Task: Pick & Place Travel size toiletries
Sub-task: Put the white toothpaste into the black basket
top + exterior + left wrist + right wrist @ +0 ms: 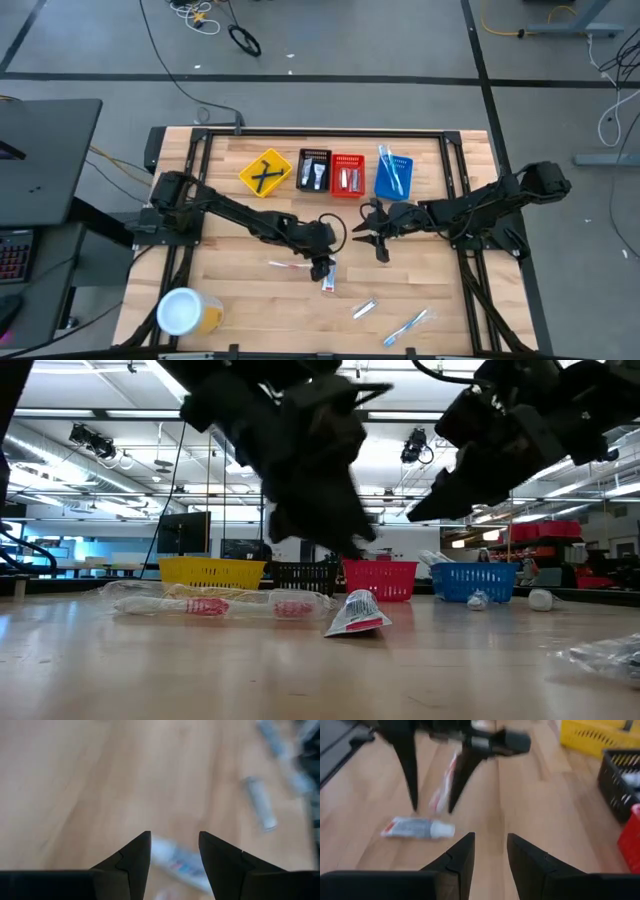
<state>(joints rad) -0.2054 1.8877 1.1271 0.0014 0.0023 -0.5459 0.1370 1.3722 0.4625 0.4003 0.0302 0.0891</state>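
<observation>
left gripper (322, 266) partly open, poised just over small white tube (327, 284) lying flat mid-table (240, 300). right gripper (372, 232) empty, fingers parted, raised near red basket (347, 175).

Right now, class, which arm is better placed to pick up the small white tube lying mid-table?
Left. Its pincer hangs open right over the white tube, fingers straddling it in the left wrist view. The right pincer is open too, but off beside it.
</observation>
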